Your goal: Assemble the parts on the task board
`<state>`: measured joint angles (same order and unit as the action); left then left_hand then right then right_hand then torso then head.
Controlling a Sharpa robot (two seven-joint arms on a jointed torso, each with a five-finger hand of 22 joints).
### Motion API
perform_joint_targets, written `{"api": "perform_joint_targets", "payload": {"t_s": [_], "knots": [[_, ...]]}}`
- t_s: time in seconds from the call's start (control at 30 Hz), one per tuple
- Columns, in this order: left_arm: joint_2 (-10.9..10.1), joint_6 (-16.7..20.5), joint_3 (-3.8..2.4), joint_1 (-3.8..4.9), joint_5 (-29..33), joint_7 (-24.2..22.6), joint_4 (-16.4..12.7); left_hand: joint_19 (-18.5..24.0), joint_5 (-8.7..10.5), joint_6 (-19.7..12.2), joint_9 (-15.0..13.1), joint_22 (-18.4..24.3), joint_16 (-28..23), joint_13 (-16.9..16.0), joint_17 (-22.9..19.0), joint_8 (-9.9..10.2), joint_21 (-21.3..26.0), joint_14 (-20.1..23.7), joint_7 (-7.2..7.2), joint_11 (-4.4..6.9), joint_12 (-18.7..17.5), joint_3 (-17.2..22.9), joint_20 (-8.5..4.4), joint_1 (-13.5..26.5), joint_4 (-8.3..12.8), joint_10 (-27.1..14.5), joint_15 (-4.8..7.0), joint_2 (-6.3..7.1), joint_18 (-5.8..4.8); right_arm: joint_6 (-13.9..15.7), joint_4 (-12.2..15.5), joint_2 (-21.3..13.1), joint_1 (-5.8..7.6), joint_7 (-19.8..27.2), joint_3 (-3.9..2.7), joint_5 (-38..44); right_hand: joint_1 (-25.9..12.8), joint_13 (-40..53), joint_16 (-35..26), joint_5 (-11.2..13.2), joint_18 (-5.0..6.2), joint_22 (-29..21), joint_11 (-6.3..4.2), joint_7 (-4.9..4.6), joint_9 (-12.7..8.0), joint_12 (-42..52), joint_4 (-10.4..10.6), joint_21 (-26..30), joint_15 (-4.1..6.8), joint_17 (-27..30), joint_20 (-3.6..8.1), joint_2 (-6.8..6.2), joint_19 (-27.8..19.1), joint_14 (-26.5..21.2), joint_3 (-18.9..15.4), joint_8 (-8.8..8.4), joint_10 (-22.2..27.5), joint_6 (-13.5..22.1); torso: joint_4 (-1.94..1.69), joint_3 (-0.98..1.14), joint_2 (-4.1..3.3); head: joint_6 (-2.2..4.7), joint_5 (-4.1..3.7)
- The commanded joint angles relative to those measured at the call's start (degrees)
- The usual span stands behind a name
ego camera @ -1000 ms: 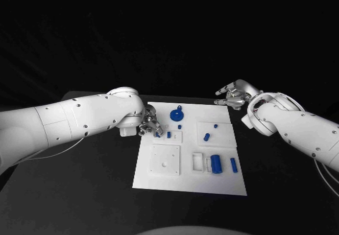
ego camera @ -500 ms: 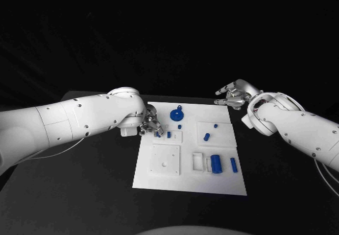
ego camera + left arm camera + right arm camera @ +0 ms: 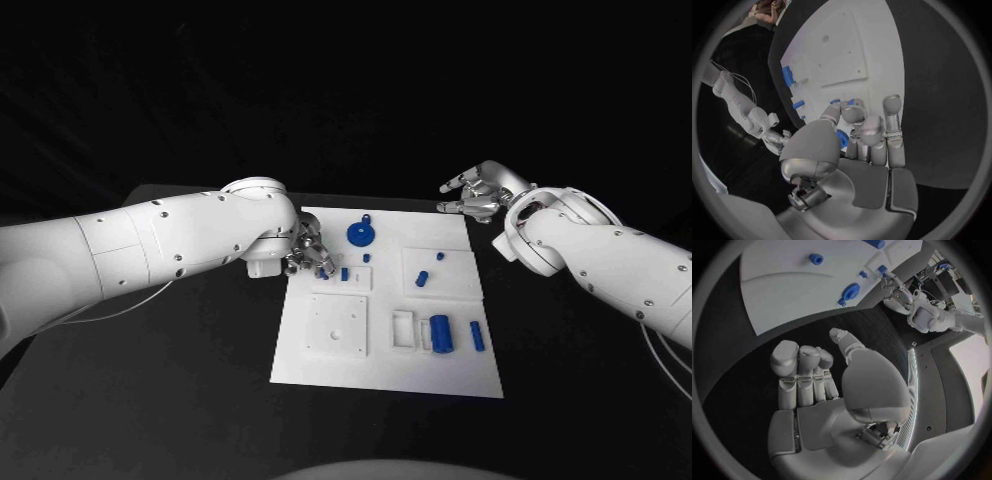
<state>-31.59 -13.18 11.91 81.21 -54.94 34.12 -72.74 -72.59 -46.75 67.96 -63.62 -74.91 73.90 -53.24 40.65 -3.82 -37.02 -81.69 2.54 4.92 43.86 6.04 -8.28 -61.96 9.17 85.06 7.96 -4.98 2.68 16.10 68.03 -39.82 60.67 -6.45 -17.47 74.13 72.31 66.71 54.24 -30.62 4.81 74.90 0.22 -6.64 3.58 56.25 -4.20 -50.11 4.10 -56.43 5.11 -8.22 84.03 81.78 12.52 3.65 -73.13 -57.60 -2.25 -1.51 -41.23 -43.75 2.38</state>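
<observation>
The task board (image 3: 387, 370) lies flat in the middle of the black table (image 3: 173, 400), a white plate with raised white blocks and shallow recesses. Blue parts sit on it — a round disc-shaped part (image 3: 361, 236) near the far edge, a small peg (image 3: 423, 279) towards the centre, and one thick cylinder with a slimmer one (image 3: 477, 336) beside it in the nearer right area.

At the board's left edge the left hand (image 3: 307, 258) hangs over a small block, fingers curled together around a small blue part (image 3: 842, 138) pinched against the thumb. Just beside it stands another blue piece (image 3: 346, 274).

The right hand (image 3: 477, 195) hovers off the board's far right corner — fingers loosely apart, nothing in them, palm over bare table.
</observation>
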Motion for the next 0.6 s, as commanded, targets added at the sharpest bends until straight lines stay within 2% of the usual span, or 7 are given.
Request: {"api": "perform_joint_targets", "payload": {"t_s": [0.03,0.6], "knots": [[0.4,-1.1,0.49,-0.74,-0.4,0.0,-0.5,0.1,0.09,5.0,-0.2,-1.1,0.4,0.1,0.0,-0.2,0.2,-0.1,-4.56,0.75,0.1,5.0,0.40,0.6,4.5,0.8,-0.04,-0.11,0.60,-0.5,0.0,0.0,-0.03,0.2,-0.02,0.5,-0.5,0.0,-0.3,-0.1,0.78,6.0,-0.39,0.07,0.1,0.0,0.0,0.2,0.10,0.0,0.13,0.15,2.7,0.1,0.2,-0.09,-0.2,-0.4,-0.01,0.01,0.01,0.00,0.02],[-0.6,-1.1,0.72,-0.75,-3.0,0.3,-0.8,0.1,-0.48,5.0,-0.4,-1.1,0.5,0.3,0.2,-0.1,0.0,-0.2,-4.55,0.81,0.0,5.7,0.65,0.7,4.8,0.9,-0.11,-0.18,0.86,-0.5,0.0,-0.1,-0.03,0.2,-0.02,0.5,-0.5,0.0,-0.3,-0.1,0.78,6.0,-0.39,0.07,0.1,0.0,0.0,0.2,0.10,0.0,0.13,0.15,2.7,0.1,0.2,-0.09,-0.2,-0.4,-0.03,-0.01,0.01,-0.03,0.02]]}}
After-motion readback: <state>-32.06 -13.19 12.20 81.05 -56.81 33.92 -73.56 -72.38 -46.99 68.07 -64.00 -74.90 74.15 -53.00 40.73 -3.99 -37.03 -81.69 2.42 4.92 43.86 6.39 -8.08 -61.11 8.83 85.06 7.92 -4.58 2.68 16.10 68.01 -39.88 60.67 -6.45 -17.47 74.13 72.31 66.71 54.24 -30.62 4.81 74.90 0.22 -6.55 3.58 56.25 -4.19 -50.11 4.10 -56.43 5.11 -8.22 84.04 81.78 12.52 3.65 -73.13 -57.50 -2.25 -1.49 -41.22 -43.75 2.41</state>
